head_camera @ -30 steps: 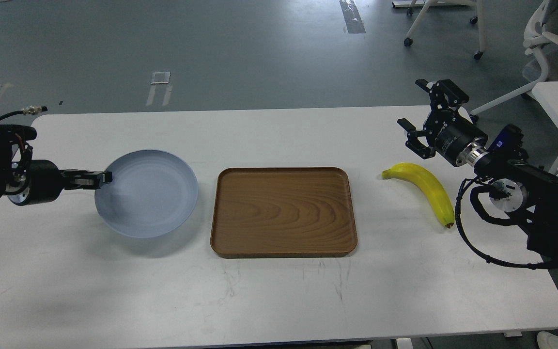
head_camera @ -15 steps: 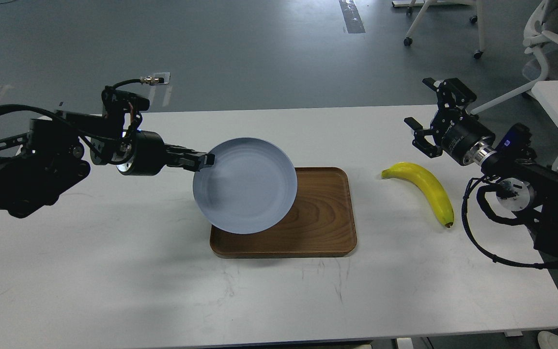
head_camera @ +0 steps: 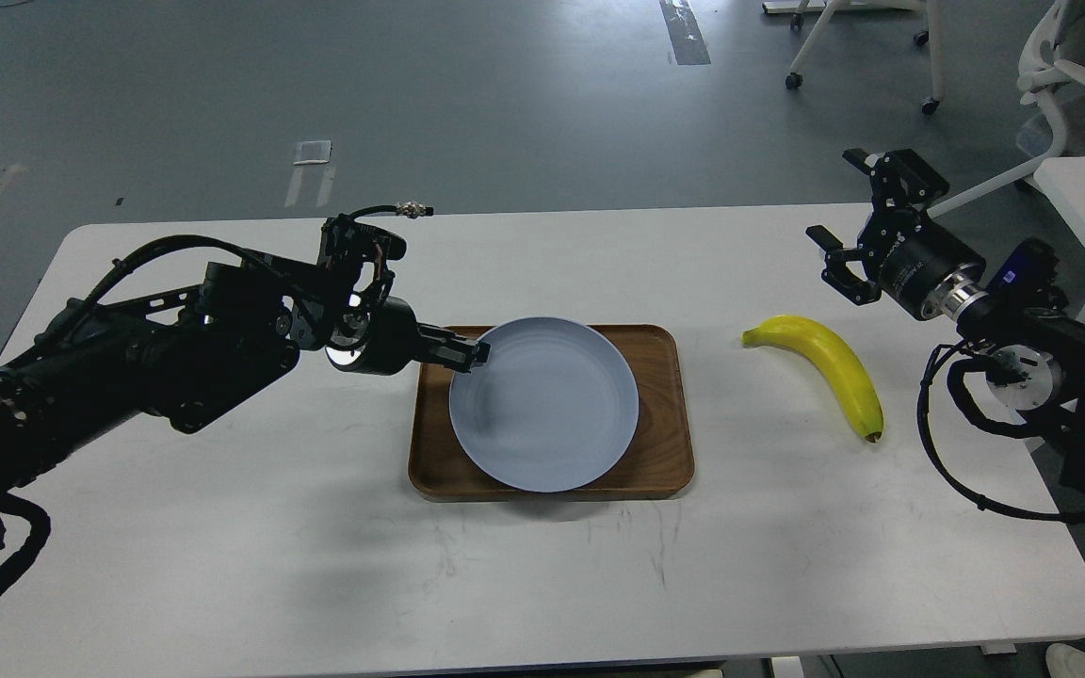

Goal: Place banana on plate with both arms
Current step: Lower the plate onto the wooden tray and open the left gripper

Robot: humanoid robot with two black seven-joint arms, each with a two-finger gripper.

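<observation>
The left arm (head_camera: 128, 358) is reaching in from the left edge toward the frame's centre, and its left gripper (head_camera: 477, 354) is pinching the left rim of the pale blue-grey plate (head_camera: 547, 405), fingers clamped together on it. The plate is sitting over the brown wooden tray (head_camera: 665, 414) in the middle of the white table (head_camera: 542, 574), covering most of it. Right of the tray, apart from it, the yellow banana (head_camera: 825, 363) is lying on the bare tabletop, its dark tip pointing toward the lower right. Just beyond it, in the upper right, the right gripper (head_camera: 853, 226) is hovering with its fingers spread apart, holding nothing.
</observation>
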